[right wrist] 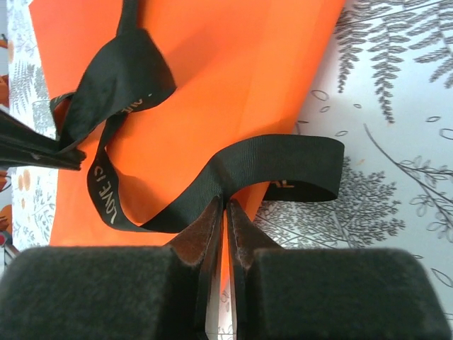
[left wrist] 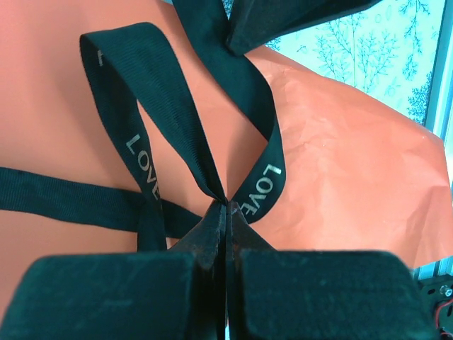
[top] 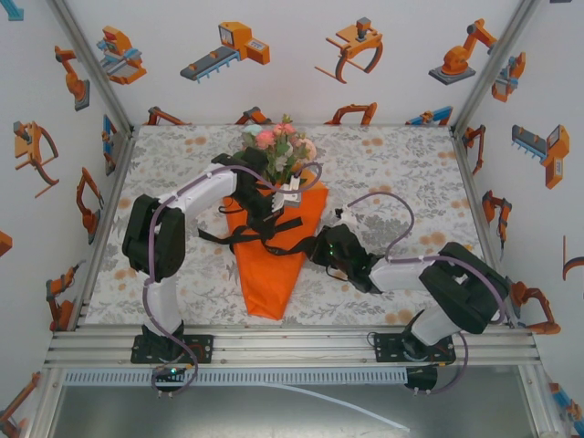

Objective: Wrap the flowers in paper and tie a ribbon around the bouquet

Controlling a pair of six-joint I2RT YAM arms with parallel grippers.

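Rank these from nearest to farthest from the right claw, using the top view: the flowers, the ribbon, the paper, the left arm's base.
1. ribbon: pinched in the right claw itself.
2. paper: just to the claw's left, under the ribbon.
3. flowers: at the cone's wide far end.
4. left arm's base: at the near-left table edge, beyond the cone's point.

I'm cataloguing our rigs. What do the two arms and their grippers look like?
Both the left arm and the right arm have white links joined by bulky black housings, with a purple-grey cable running alongside each. The left gripper and right gripper are black, with blocky matte bodies and tapering fingers.
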